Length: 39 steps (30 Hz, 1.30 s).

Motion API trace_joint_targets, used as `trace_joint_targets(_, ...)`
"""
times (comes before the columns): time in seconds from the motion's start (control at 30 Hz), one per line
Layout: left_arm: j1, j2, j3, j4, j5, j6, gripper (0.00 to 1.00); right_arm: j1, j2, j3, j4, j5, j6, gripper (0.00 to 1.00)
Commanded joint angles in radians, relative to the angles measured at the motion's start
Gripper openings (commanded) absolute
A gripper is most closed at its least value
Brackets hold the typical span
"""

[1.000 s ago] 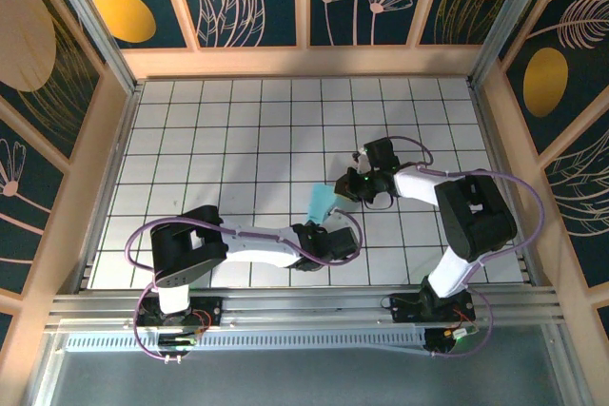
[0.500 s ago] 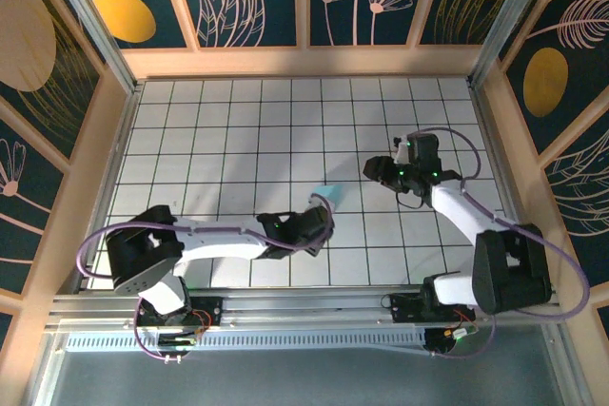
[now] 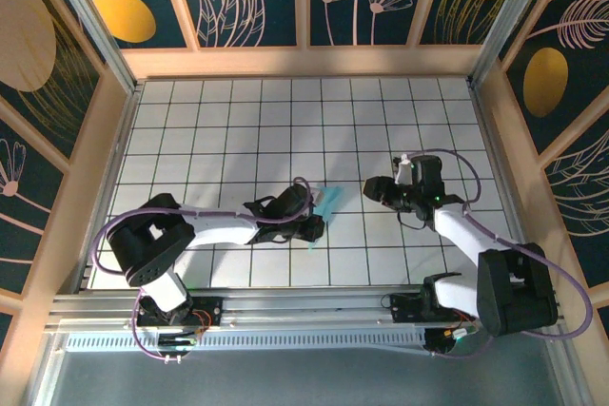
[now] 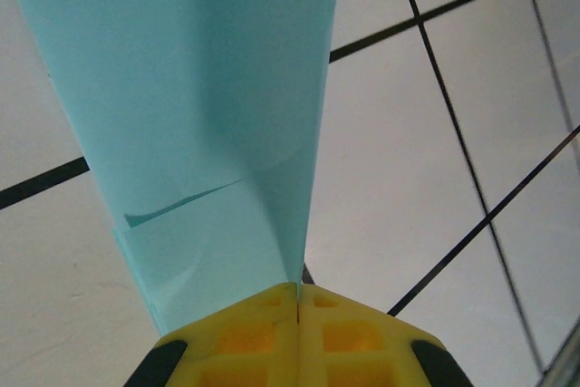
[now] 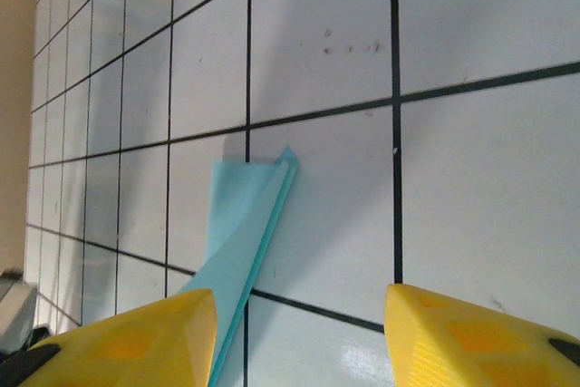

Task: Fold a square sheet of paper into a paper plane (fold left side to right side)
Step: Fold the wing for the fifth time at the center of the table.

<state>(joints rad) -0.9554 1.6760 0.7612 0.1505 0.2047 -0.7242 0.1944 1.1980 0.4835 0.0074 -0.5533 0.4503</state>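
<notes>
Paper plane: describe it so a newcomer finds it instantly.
Start at the white gridded table, near its centre-front. There the left arm ends with shut jaws pinching a slim, creased paper plane. Its light-blue colour sets it apart from the white table and arms.

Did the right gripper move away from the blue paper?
Yes. The right gripper backed off from the paper, toward the right wooden wall, and is open now.
</notes>
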Motion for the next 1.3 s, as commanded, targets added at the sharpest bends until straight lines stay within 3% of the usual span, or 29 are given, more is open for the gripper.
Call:
trace_joint_targets(0.0,0.027,0.024,-0.029,0.173,0.117,-0.132,0.00,0.001,-0.024,-0.045,0.089,-0.060,0.025,0.50)
trace_joint_targets(0.27,0.070,0.084,-0.140,0.512,0.208,-0.341,0.00,0.046,-0.010,-0.123,0.247,-0.082,0.114,0.47)
trace_joint_targets(0.7,0.088,0.137,-0.270,0.890,0.238,-0.490,0.00,0.186,0.142,-0.094,0.408,-0.016,0.218,0.45)
trace_joint_targets(1.0,0.097,0.201,-0.317,1.079,0.255,-0.567,0.00,0.235,0.226,-0.053,0.445,-0.001,0.247,0.47)
trace_joint_targets(1.27,0.099,0.238,-0.332,1.146,0.258,-0.594,0.00,0.251,0.270,-0.030,0.457,0.018,0.264,0.47)
